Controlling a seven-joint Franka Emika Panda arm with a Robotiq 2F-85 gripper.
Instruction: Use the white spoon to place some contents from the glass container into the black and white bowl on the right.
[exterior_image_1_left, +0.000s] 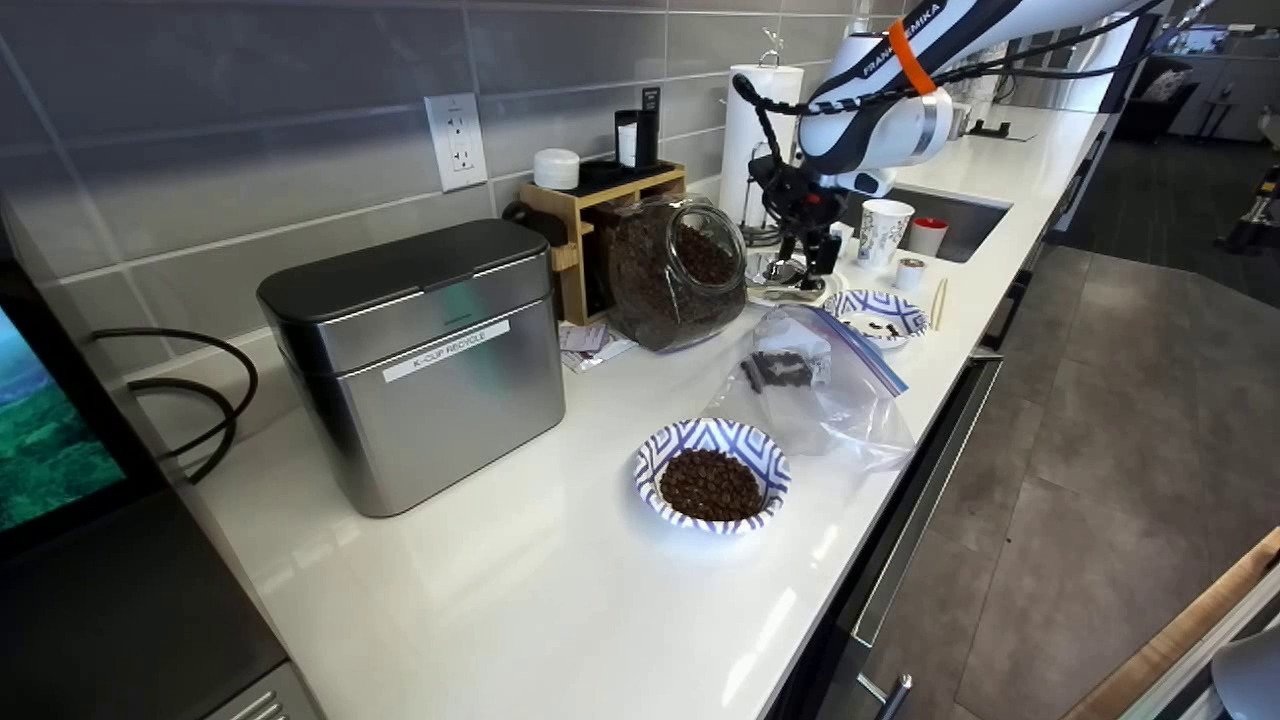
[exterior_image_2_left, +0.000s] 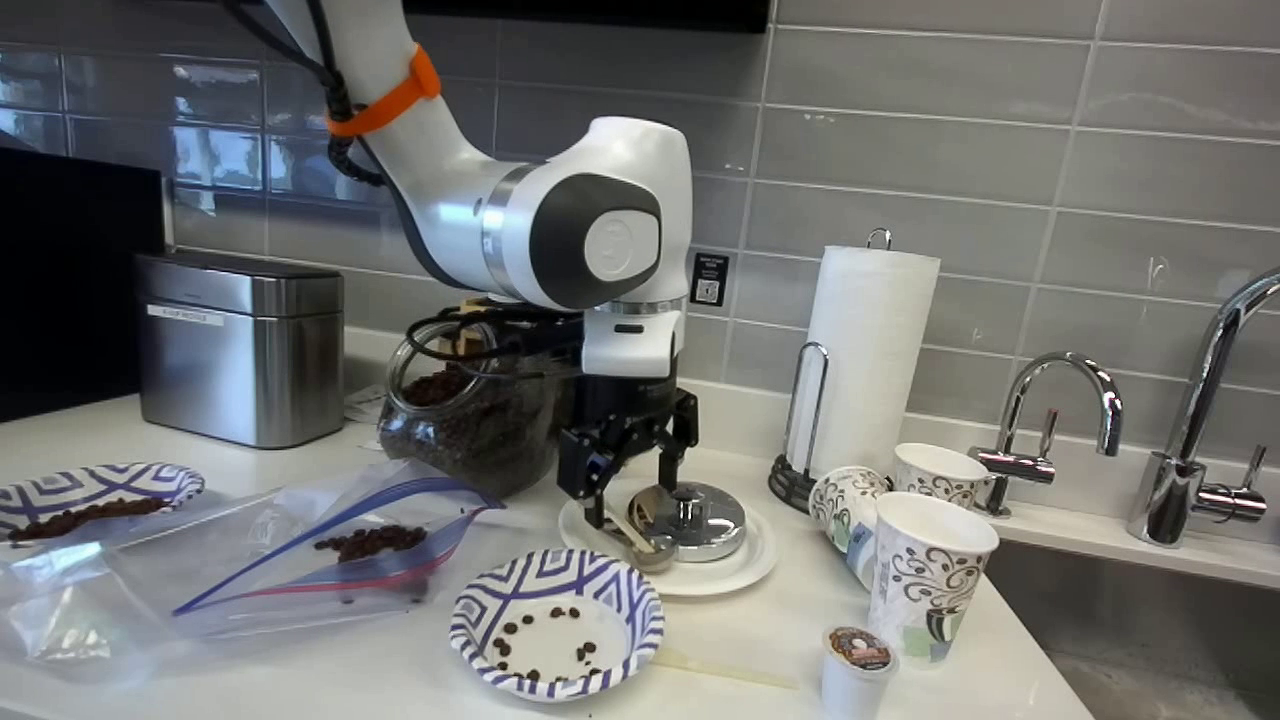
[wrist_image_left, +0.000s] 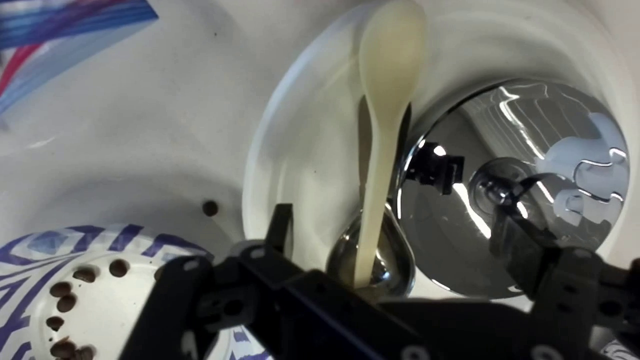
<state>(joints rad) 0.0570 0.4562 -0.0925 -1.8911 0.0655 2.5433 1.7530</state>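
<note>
The white spoon (wrist_image_left: 377, 190) lies across a metal spoon (wrist_image_left: 345, 260) on a white plate (wrist_image_left: 295, 150) in the wrist view. It also shows in an exterior view (exterior_image_2_left: 628, 528). My gripper (wrist_image_left: 395, 225) is open above the plate, with the spoon's handle between its fingers, not held. It also shows in both exterior views (exterior_image_1_left: 808, 272) (exterior_image_2_left: 635, 500). The glass container (exterior_image_1_left: 650, 285) (exterior_image_2_left: 465, 435) of dark brown beans lies tilted, mouth sideways, behind. The patterned blue-and-white bowl (exterior_image_2_left: 625, 600) (exterior_image_1_left: 905, 318) near the plate holds several beans; its rim shows in the wrist view (wrist_image_left: 30, 295).
A shiny metal lid (wrist_image_left: 450, 235) (exterior_image_2_left: 715, 540) sits on the plate beside the spoons. A clear zip bag (exterior_image_2_left: 290, 600) with beans lies left of the bowl. A fuller patterned bowl (exterior_image_1_left: 660, 445) stands farther off. Paper cups (exterior_image_2_left: 925, 570), a small pod (exterior_image_2_left: 850, 690) and a paper towel roll (exterior_image_2_left: 870, 350) stand right.
</note>
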